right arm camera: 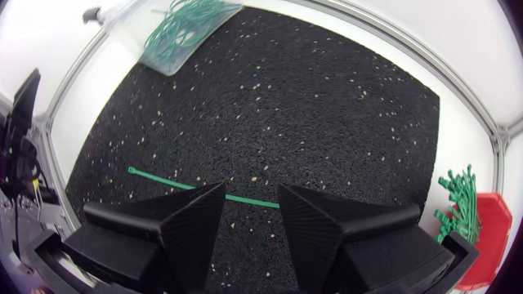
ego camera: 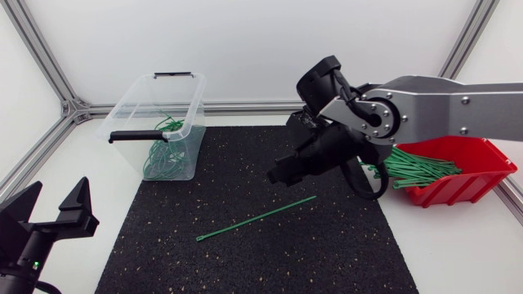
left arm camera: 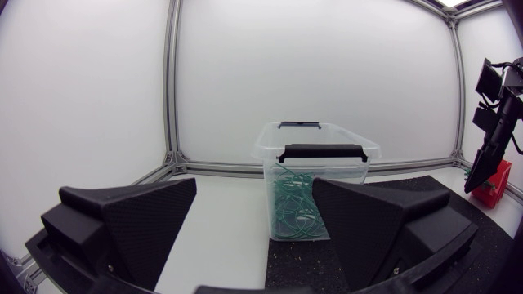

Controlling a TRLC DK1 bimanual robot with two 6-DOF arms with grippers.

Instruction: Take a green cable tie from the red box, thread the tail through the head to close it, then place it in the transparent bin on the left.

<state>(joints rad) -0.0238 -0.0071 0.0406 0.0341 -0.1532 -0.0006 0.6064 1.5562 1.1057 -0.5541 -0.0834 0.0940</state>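
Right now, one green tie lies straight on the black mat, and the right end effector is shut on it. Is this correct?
Not quite. The tie does lie straight on the mat, but the right end effector is open, not shut on it. It hangs above the tie without holding it. The right wrist view shows this: the tie lies free on the mat beneath the end effector.

cable tie [ego camera: 256,218] on mat [ego camera: 327,253], bin [ego camera: 137,104] left

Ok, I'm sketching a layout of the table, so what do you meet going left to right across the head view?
left gripper → clear bin → loose cable tie → red box
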